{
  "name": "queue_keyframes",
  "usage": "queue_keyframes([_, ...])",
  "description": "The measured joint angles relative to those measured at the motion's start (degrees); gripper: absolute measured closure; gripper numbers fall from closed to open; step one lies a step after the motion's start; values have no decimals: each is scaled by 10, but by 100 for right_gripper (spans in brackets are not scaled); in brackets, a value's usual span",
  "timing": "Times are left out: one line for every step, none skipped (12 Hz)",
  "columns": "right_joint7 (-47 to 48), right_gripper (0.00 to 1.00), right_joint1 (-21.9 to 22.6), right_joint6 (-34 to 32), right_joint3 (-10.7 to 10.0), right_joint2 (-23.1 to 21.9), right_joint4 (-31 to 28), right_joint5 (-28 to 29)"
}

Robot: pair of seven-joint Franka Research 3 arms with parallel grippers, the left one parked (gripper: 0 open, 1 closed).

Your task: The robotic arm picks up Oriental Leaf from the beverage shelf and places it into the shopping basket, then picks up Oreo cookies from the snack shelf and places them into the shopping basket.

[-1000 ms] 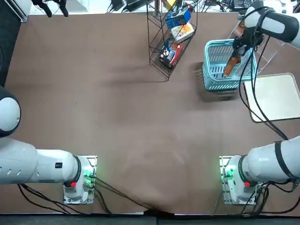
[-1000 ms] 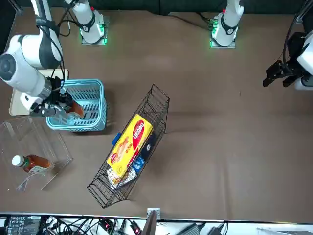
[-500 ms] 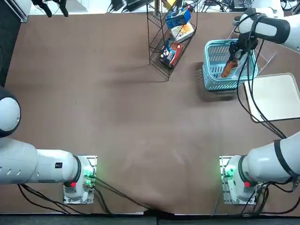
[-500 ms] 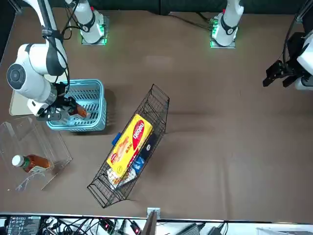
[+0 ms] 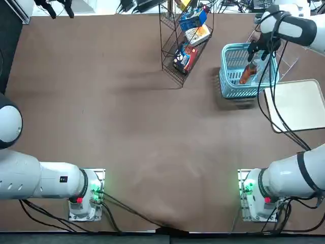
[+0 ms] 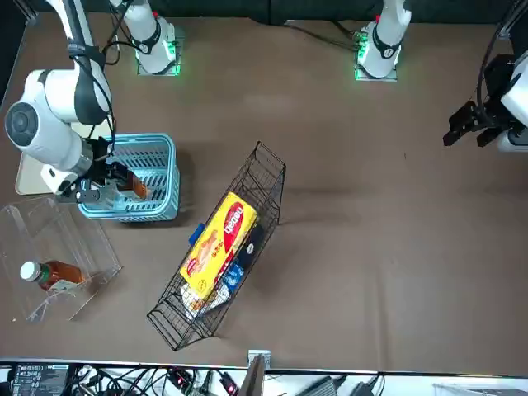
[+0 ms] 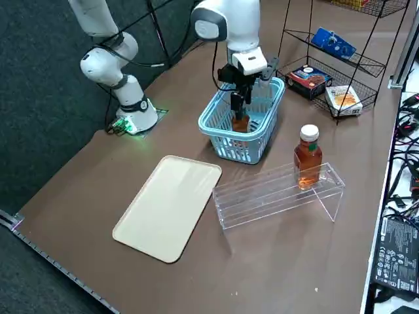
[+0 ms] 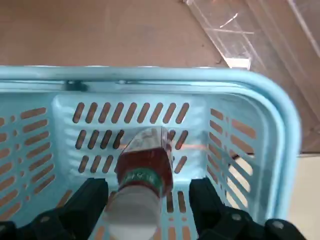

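Right gripper (image 8: 148,187): upper right of top view, at shopping basket (image 5: 234,94), fingers apart. Oriental Leaf (image 8: 145,167): inside, long axis slanted (white cap (image 8: 133,212) towards gripper).

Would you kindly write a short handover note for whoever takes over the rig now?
Right end effector: over the basket, fingers open either side of the tea bottle, not gripping it.
Done: that bottle is in the basket; another bottle stands on the clear stand.
Left: back off, then fetch the blue Oreo pack from the wire rack's middle shelf and basket it.
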Motion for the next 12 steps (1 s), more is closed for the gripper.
queue_keyframes([0,0,0,-22,0,-8,11,-1])
queue_keyframes([0,0,0,-48,0,-18,25,-1])
queue_keyframes([0,0,0,-77,0,-30,42,-1])
queue_keyframes([0,0,0,-105,0,-41,59,-1])
queue_keyframes([0,0,0,-131,0,-54,75,-1])
queue_keyframes([0,0,0,-152,0,-66,88,-1])
queue_keyframes([0,0,0,-168,0,-77,97,-1])
queue_keyframes([0,0,0,-177,0,-87,101,-1])
queue_keyframes([0,0,0,-181,0,-94,102,-1])
queue_keyframes([0,0,0,-182,0,-98,102,-1])
queue_keyframes([1,0,0,-182,0,-99,102,-1])
queue_keyframes([4,0,0,-182,0,-99,103,0])
